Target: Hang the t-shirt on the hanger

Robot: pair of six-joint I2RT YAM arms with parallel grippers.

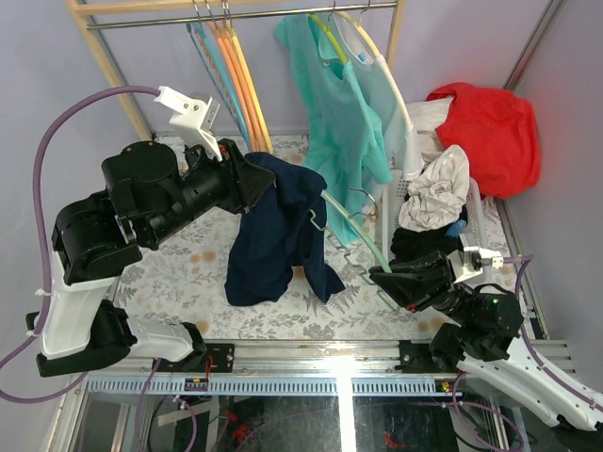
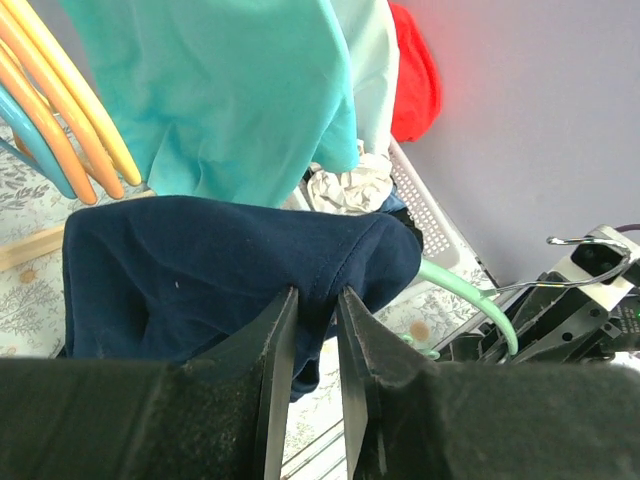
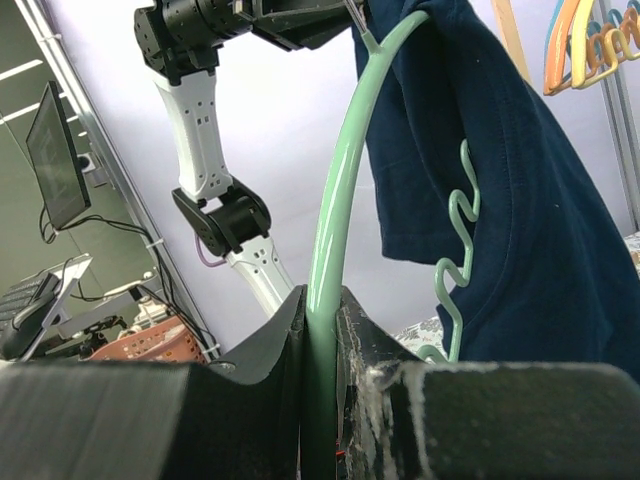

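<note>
Our left gripper pinches the t-shirt at a folded edge, jaws narrow on cloth — our right gripper clamps the hanger by one arm, shirt draped over its far end, table showing beside the hem.

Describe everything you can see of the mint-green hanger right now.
The hanger is thin, glossy mint-green plastic with a wavy lower bar and a silver wire hook. The right pincer is shut on one arm, holding it tilted above the table. Its far end disappears under the navy t-shirt draped over it.
</note>
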